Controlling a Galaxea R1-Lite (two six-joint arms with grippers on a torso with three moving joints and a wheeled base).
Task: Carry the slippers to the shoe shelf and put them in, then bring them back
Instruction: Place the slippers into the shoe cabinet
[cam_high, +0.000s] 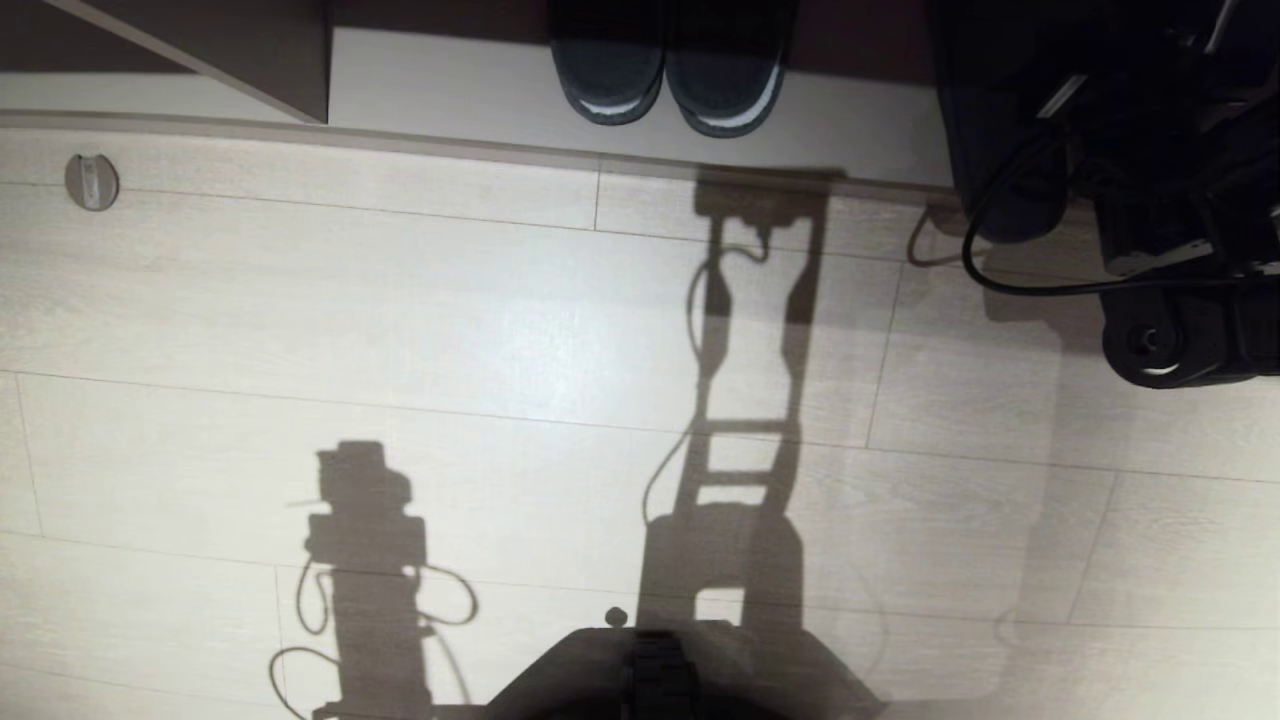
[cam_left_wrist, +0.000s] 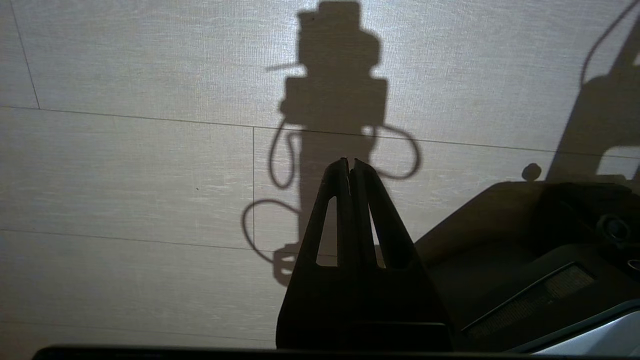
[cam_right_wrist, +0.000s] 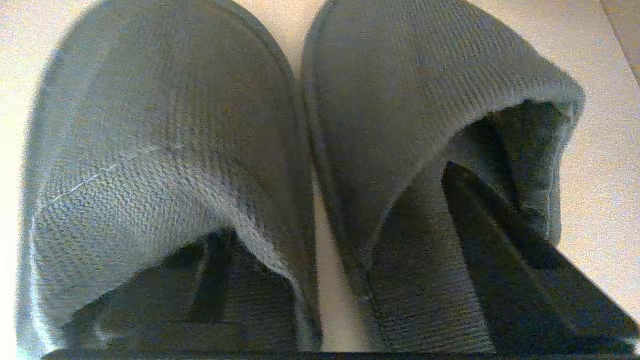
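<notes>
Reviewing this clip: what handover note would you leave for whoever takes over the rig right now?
Left gripper: shut, empty, parked over the floor beside the base.
Right gripper: open at the slippers, one finger under each toe band, it seems.
Slippers: side by side on the shoe shelf, heels at the front.
Done: carried over and put in.
Left: pick them up again and bring them back.
</notes>
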